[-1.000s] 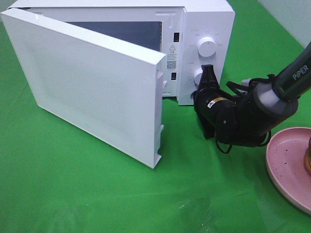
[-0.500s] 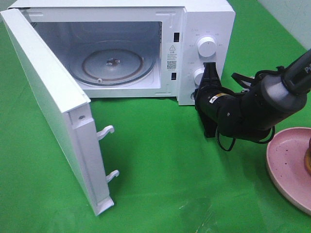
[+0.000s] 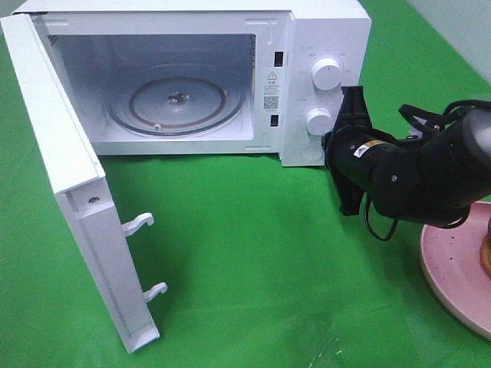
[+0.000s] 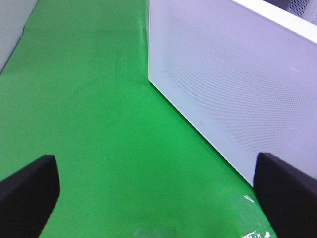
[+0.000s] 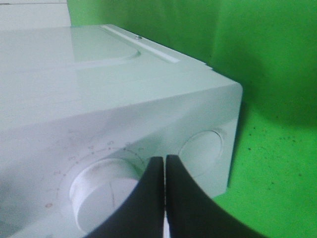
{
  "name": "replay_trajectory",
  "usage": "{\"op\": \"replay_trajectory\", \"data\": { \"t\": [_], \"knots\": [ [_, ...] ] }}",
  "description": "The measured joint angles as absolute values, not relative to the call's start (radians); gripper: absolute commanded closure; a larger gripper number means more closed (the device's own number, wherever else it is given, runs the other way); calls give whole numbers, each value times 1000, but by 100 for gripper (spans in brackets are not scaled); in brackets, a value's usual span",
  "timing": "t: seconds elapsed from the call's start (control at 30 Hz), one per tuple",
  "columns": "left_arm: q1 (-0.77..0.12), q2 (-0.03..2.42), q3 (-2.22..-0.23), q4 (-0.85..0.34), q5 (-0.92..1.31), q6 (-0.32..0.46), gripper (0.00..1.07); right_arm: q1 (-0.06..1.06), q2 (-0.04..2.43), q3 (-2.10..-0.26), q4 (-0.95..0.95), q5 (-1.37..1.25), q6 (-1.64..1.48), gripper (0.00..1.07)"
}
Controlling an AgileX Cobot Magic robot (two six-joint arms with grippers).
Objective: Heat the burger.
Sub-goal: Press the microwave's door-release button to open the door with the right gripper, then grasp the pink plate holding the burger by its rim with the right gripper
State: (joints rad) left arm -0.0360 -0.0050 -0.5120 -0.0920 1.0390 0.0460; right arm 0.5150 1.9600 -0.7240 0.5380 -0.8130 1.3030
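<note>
The microwave (image 3: 322, 31) stands at the back of the green cloth (image 3: 253, 253). Its door (image 3: 46, 146) is swung wide open to the left, and two white hooks (image 3: 138, 224) stick out from the door's edge. Inside, the glass turntable (image 3: 176, 103) is bare.

The right arm (image 3: 414, 176) reaches in from the right side and ends close to the control panel, near the lower knob (image 3: 317, 120). The upper knob (image 3: 327, 74) is above it. In the right wrist view the right gripper (image 5: 164, 163) is clenched, the two black fingers (image 5: 185, 208) pressed flat against each other with nothing between them. The tips are in front of the panel, between the knob and a round button (image 5: 200, 148). I cannot tell if they touch the panel or only come near to it.

The left gripper (image 4: 156, 196) shows only in its own wrist view. It is released, with the fingers (image 4: 29, 191) far apart and only cloth under the gap. It holds nothing. The outer face of the door fills one side of that view.

A pink plate (image 3: 449, 261) lies at the right edge of the high view, partly cut off and partly behind the arm. The burger (image 3: 486, 257) is on it, but only a thin brown strip of it shows at the frame edge. It is well apart from the microwave and from both grippers.
</note>
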Motion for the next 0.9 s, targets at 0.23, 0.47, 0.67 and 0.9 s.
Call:
{"op": "replay_trajectory", "data": {
  "t": [0.23,0.47,0.67,0.9],
  "knots": [
    [-36,-5,-512,-92,1039,46,6,515,1843,-657,526,-688,1188,107],
    [-36,-5,-512,-92,1039,46,6,515,1762,-654,527,-535,1006,106],
    [-36,-5,-512,-92,1039,46,6,515,1713,-653,527,-410,850,105],
    [-36,-5,-512,-92,1039,46,6,515,1653,-652,525,-215,565,105]
  ]
}}
